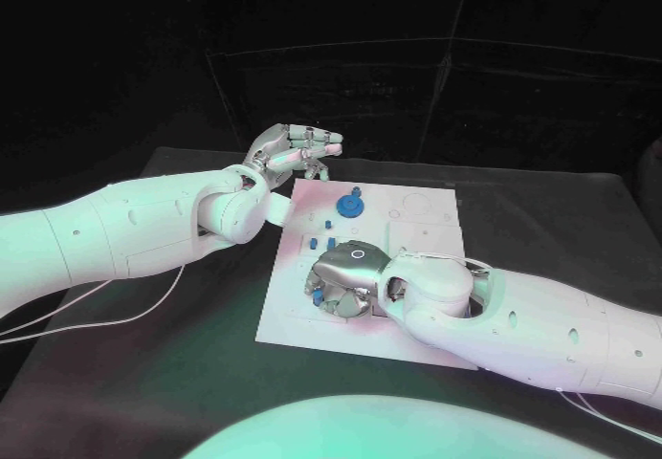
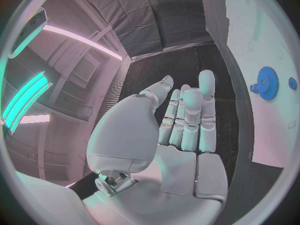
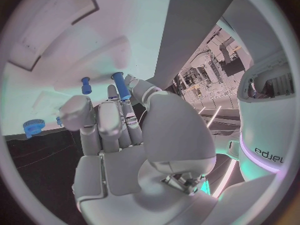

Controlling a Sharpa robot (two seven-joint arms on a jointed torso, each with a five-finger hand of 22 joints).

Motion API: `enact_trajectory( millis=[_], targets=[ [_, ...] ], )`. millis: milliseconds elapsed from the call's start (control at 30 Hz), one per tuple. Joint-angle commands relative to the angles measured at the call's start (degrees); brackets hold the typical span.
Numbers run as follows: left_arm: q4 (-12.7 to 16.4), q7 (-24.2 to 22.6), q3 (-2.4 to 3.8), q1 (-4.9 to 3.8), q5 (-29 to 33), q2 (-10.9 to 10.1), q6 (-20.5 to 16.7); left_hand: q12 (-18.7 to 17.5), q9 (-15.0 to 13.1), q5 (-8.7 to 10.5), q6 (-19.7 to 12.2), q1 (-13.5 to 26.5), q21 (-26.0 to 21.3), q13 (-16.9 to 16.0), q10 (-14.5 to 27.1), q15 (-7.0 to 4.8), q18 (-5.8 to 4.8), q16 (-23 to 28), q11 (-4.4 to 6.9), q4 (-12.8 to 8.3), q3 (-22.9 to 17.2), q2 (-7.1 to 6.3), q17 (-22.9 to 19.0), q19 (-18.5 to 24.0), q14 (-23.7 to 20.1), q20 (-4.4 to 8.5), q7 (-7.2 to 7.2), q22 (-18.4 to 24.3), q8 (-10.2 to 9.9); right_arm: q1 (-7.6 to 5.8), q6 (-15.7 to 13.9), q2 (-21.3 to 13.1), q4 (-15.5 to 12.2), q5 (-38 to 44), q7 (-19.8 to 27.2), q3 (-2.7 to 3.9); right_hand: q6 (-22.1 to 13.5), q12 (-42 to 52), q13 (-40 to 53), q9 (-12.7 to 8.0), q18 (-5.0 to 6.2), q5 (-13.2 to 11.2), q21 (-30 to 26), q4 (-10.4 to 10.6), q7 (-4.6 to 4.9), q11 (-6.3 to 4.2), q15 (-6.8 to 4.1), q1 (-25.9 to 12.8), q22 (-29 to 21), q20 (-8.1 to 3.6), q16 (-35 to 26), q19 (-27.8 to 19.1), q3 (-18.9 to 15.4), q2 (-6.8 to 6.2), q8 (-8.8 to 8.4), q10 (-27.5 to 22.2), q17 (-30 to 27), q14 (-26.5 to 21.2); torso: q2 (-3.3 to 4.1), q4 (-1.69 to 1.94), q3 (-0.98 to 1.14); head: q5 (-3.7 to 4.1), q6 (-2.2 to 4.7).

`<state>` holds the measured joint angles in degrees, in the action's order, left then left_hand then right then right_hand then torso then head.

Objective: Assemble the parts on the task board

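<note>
1. My right hand (image 1: pixel 348 279) is low over the near part of the board (image 1: pixel 428 215). In the right wrist view its fingers (image 3: pixel 109 120) open round a blue peg (image 3: pixel 120 85), so I judge it is releasing this peg; the peg stands in the board.
2. Just beside this peg, a second peg (image 3: pixel 86 85) stands in the board. I cannot tell whether it is fully seated.
3. Beyond the right hand, toward the middle of the board, I see a few small pieces (image 1: pixel 333 228) standing on it.
4. Further on, at the far part of the board, a blue gear (image 1: pixel 352 205) sits on its place. It looks mounted already.
5. My left hand (image 1: pixel 293 149) is raised beside the far left corner of the board, apart from it. Its fingers (image 2: pixel 187 117) are loosely straight and together, and it holds nothing.
6. My judgement: the task is partly done. The gear and some pegs are placed; my right hand is releasing a peg, and empty outlines on the right part of the board suggest more work is left.
</note>
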<state>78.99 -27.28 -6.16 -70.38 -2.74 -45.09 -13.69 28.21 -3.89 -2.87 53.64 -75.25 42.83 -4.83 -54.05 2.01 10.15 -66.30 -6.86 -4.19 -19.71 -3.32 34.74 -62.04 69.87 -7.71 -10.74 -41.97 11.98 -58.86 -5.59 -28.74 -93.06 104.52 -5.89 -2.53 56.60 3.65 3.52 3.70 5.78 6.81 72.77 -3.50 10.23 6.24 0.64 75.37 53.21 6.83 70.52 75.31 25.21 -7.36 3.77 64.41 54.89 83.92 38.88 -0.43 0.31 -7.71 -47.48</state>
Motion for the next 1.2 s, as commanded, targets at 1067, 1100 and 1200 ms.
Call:
enact_trajectory(
  millis=[1067, 1100, 1200],
  targets=[
    [0.2, 0.1, 0.02, -0.1, 0.1, -0.7, 1.3, 0.3, 0.0, -0.18, -0.4, 0.1, -0.3, -0.1, 0.6, 0.08, 0.35, 0.1, 0.01, 0.0, -0.2, 0.13, -0.3, 0.1, -0.3, -0.23, -0.31, 0.1, 0.4, -3.81, -12.7, -28.7, -15.1, -28.4, -15.8, 0.44, 0.2, 46.1, 36.9, 3.1, -0.78, 4.2, 4.4, 12.9, -4.12, -5.03, -3.79, -5.5, 8.5, -4.08, 7.2, 5.3, -25.0, 2.25, 9.29, 10.3, 9.3, 2.2, -1.0, -1.45, -0.49, 4.94, 1.42],
    [0.3, 0.1, 0.02, -0.1, 0.1, -0.7, 1.4, 0.3, 0.0, -0.18, -0.4, 0.1, -0.3, -0.1, 0.6, 0.08, 0.35, 0.1, 0.01, 0.0, -0.2, 0.13, -0.3, 0.1, -0.3, -0.23, -0.31, 0.1, 0.4, -3.82, -12.4, -29.2, -15.3, -28.4, -16.7, 0.44, 0.1, 48.4, 39.8, 3.2, -0.77, 4.2, 4.6, 13.8, -4.18, -5.07, -3.76, -5.4, 8.9, -4.0, 7.5, 5.3, -25.9, 2.45, 9.91, 10.3, 9.8, 2.3, -1.0, -1.47, -0.48, 4.96, 1.42],
    [0.3, 0.1, 0.02, -0.09, 0.1, -0.7, 1.4, 0.3, 0.0, -0.18, -0.4, 0.1, -0.3, -0.1, 0.6, 0.08, 0.35, 0.1, 0.01, 0.0, -0.2, 0.13, -0.3, 0.1, -0.3, -0.23, -0.31, 0.1, 0.4, -3.83, -11.3, -30.6, -16.1, -28.0, -20.0, 0.41, -0.1, 53.4, 46.3, 3.7, -0.92, 4.6, 5.2, 16.2, -4.35, -5.14, -3.83, -5.5, 10.0, -3.97, 8.5, 5.7, -28.3, 3.1, 11.5, 10.6, 11.4, 2.5, -1.04, -1.48, -0.49, 5.31, 1.41]
  ],
)
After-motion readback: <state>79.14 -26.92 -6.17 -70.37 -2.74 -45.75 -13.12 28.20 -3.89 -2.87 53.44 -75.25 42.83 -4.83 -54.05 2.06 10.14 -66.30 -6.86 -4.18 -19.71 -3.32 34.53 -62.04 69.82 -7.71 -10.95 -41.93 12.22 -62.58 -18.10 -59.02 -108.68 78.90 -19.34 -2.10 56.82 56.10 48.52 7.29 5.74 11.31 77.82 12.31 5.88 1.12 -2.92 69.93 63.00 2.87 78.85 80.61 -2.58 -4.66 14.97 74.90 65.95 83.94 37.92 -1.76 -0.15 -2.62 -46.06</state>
